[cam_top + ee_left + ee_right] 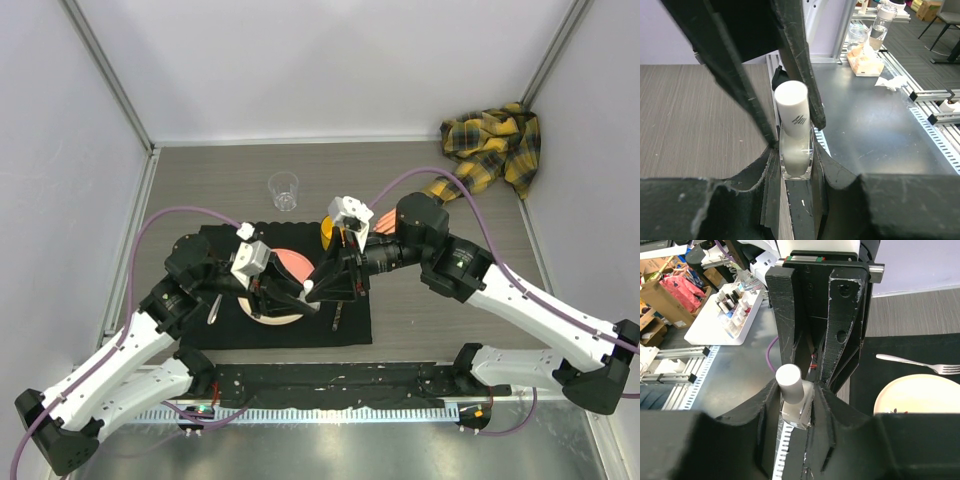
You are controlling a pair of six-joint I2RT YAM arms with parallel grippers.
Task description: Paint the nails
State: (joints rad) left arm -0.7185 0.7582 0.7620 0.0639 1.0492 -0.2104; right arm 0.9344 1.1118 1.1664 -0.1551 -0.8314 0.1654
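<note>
Here, both hands meet on one small bottle (pixel 797 165) above the black mat (pixel 350 325).
On the counter (pixel 200 170) the mat lies near the arms. The plaid sleeve (pixel 495 140) is bunched in the far right corner, and a strip of the peach mannequin (pixel 384 218) shows just behind the right arm, where its nails are hidden. A plate (pixel 272 320) sits on the mat with a fork (pixel 910 362) beside it, and a clear cup (pixel 284 190) stands beyond the mat. The left hand (pixel 796 152) is clamped on the bottle's clear body. The right hand (pixel 796 392) stands narrow just below the white cap (pixel 789 381) — whether it grips, I cannot tell.
</note>
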